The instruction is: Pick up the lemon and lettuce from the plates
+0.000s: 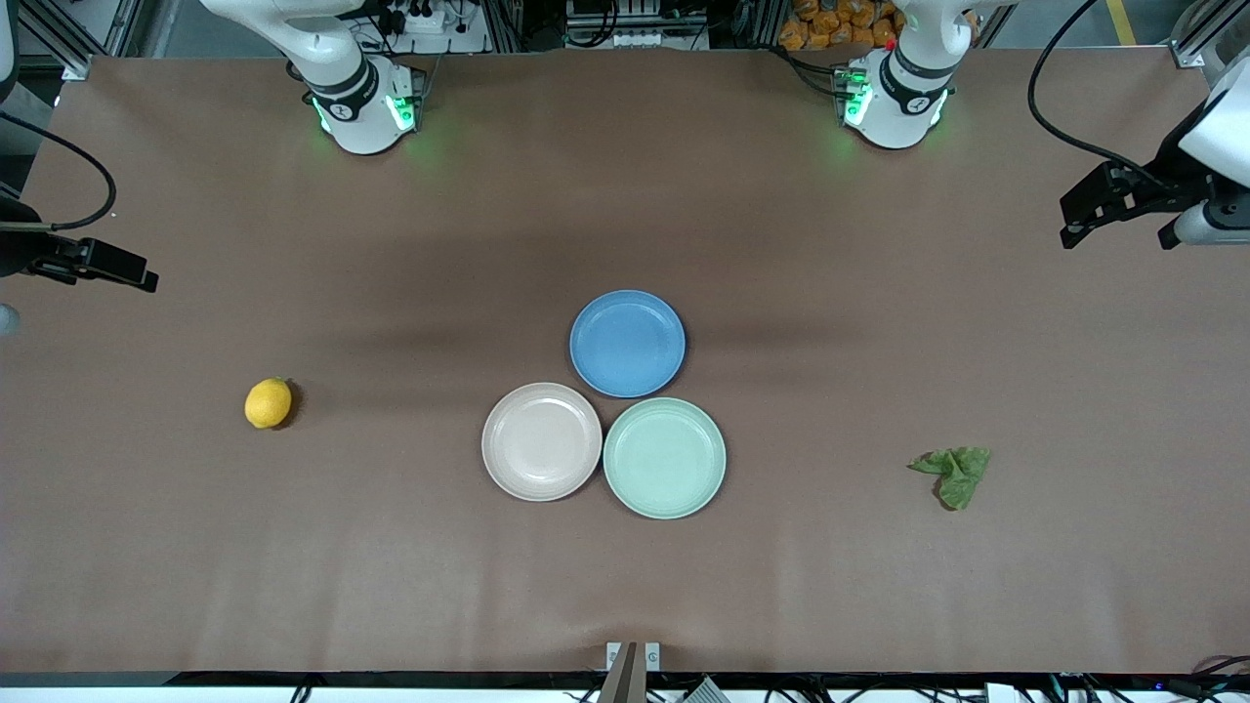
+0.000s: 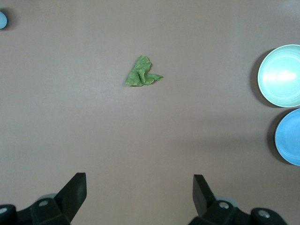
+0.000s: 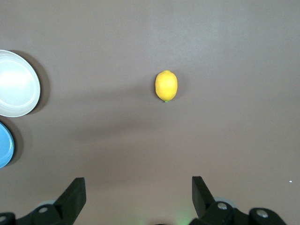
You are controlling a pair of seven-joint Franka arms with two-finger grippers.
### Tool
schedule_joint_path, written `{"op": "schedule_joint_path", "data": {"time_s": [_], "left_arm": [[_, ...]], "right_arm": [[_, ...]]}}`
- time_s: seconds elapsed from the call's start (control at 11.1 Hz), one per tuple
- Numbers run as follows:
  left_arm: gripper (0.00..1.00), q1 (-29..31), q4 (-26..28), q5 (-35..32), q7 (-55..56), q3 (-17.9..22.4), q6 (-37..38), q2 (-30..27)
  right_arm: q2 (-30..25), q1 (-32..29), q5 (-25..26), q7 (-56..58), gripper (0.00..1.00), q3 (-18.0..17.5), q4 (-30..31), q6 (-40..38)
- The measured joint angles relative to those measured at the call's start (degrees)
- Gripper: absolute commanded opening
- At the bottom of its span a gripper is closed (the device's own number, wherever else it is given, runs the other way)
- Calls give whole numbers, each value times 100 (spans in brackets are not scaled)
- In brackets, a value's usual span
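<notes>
Lemon [image 1: 268, 402] isn't on any plate here. It sits on the bare brown surface [image 1: 625, 176] in the middle band of the front frame, out toward the right arm's end and well apart from the plates. Lettuce [image 1: 955, 472] is the same deal at the left arm's end: a crumpled green leaf lying flat on the surface, a bit lower in the frame than the lemon, also well clear of the plates.

The three plates are bunched in the centre of the frame, rims touching or as good as. The blue plate [image 1: 627, 343] is uppermost. The beige-pink plate [image 1: 541, 441] and the mint green plate [image 1: 664, 457] sit side by side below it, with the beige-pink one on the right arm's side. All three look empty.

The right pincer [image 1: 137, 276] hangs at the edge of the frame over the right arm's end of the surface. In its wrist view its fingers [image 3: 75, 194] are spread wide with nothing between them, and the lemon [image 3: 166, 86] lies out ahead of them.

The left pincer [image 1: 1074, 223] is at the other edge of the frame, over the left arm's end. Its fingers [image 2: 75, 190] are wide apart too, gripping nothing, and the lettuce [image 2: 140, 72] lies out ahead on the surface.
</notes>
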State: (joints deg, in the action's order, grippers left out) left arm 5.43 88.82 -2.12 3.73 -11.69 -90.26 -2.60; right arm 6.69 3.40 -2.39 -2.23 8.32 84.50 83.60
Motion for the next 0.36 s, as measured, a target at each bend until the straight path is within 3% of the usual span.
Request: {"op": "schedule_joint_path", "data": {"time_s": [0.36], "left_arm": [[100,-8,-67,0,0,-25,200,-2]], "right_arm": [[0,0,1,0,100,-11,0,0]]}}
